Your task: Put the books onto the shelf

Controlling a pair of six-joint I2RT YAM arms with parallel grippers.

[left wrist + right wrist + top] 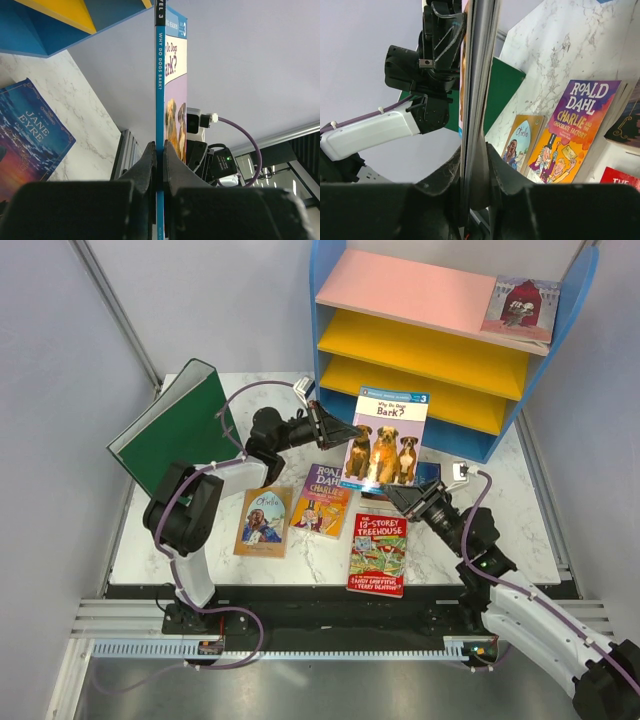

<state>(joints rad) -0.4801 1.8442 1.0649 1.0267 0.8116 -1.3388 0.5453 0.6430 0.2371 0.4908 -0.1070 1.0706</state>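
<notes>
dogs book (384,440): showing only its edge in the right wrist view; its top is running off the left wrist view.
Jane Eyre book (430,473): lying behind the dogs book, mostly covered by it from above.
Treehouse book (621,178): peeking in as a red corner right of the dogs book.
right fingers (507,172): blurring beside the dogs book; contact is not showing clearly.
far book (520,306): sitting up-right of the dogs book; its title is reading too small.

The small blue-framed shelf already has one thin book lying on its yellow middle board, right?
Not quite. The thin book on the small blue-framed shelf lies at the right end of its pink top board, not on the yellow middle board. The top external view shows it.
</notes>
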